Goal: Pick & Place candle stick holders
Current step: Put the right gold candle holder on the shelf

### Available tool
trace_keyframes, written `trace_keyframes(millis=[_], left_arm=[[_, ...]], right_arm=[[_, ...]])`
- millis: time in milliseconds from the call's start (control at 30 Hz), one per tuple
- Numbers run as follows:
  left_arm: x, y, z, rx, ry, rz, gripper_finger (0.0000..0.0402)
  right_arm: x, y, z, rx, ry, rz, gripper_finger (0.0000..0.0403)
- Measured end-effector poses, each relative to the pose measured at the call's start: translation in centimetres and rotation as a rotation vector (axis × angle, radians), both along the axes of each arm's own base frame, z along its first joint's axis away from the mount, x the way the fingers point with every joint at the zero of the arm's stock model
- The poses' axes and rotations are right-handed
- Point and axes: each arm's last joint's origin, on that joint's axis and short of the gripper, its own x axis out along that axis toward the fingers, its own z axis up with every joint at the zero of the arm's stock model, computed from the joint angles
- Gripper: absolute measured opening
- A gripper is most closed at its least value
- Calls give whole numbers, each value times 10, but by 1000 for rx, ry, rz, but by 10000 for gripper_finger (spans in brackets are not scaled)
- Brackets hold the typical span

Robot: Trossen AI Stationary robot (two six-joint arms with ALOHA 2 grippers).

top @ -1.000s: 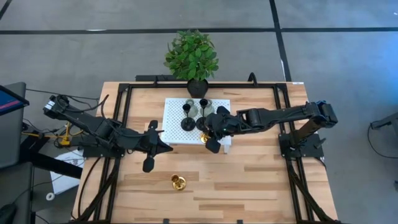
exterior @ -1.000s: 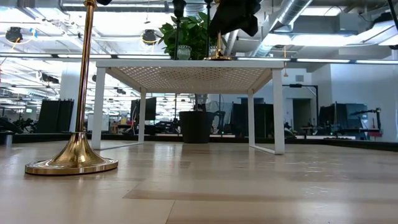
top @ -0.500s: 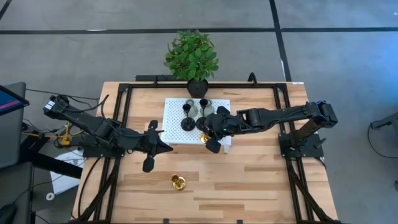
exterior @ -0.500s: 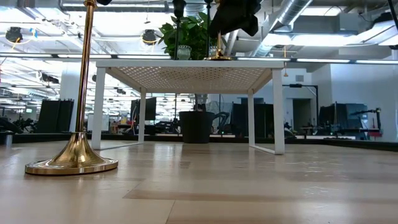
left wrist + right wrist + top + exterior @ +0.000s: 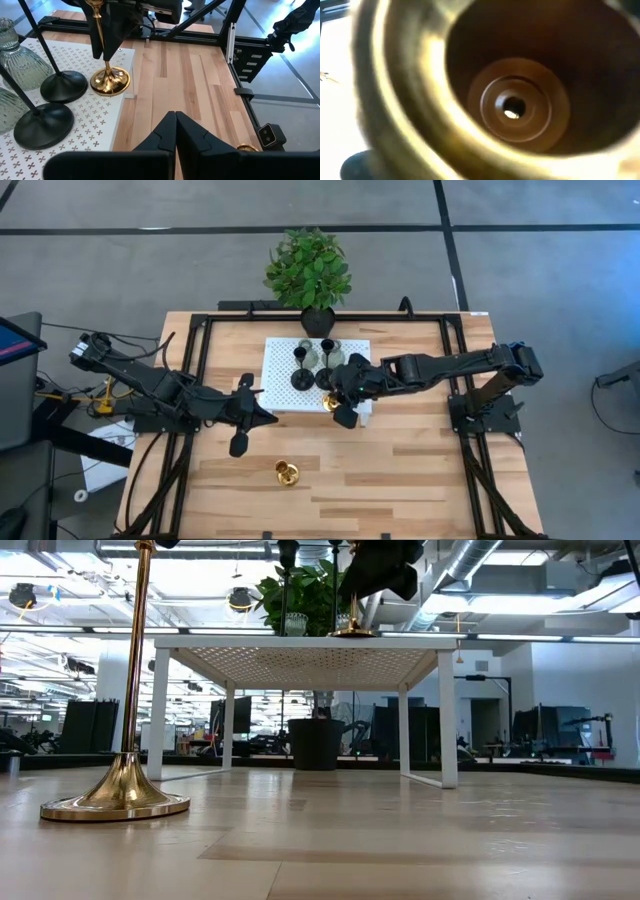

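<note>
High view: the right gripper [image 5: 340,395] sits over the near right corner of the white perforated platform [image 5: 282,370], directly above a shiny gold candle stick holder with a flared round base [image 5: 329,401]. From the left wrist view that gold holder [image 5: 109,80] stands upright on the platform's edge, its thin stem running up between the right gripper's two dark fingers [image 5: 111,37], which are drawn in narrow on either side of the stem — whether they actually press it cannot be told. The right wrist view looks straight down into the holder's brass cup [image 5: 515,105], which fills the picture.

Beside it on the platform stand two black candle stick holders with thin stems and round bases [image 5: 62,86], just beside the gold one's foot, and two grey-green ribbed glass holders [image 5: 17,55] farther back. In the high view these cluster near the platform's far side [image 5: 310,358].

A second shiny gold holder [image 5: 287,472] stands alone on the light wooden table [image 5: 420,470], well apart from the platform, toward the near edge — it looms large in the low view [image 5: 122,785].

The left gripper [image 5: 262,406] waits just left of the platform, its fingers [image 5: 165,137] pressed together on nothing.

A green leafy plant in a black pot [image 5: 308,270] stands at the table's far edge.

No writing can be read anywhere.
</note>
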Motion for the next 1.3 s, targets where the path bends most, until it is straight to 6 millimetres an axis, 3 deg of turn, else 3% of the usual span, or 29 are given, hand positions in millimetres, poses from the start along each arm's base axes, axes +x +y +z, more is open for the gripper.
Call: trace_keyframes(millis=[167,433,600,767,967,1100,1300], left_arm=[[0,0,0,0,0,0,4],[0,0,0,0,0,0,4],[0,0,0,1,1,0,4],[0,0,0,0,1,0,4],[0,0,0,2,4,0,4],[0,0,0,1,3,0,4],[0,0,0,1,3,0,4]], right_arm=[[0,0,0,-3,2,11,105],[-4,0,1,-14,28,25,262],[-21,-1,8,-12,79,19,285],[-42,3,24,12,88,13,277],[-60,21,27,42,148,28,241],[-59,39,20,43,152,80,170],[-47,66,0,34,119,144,20]])
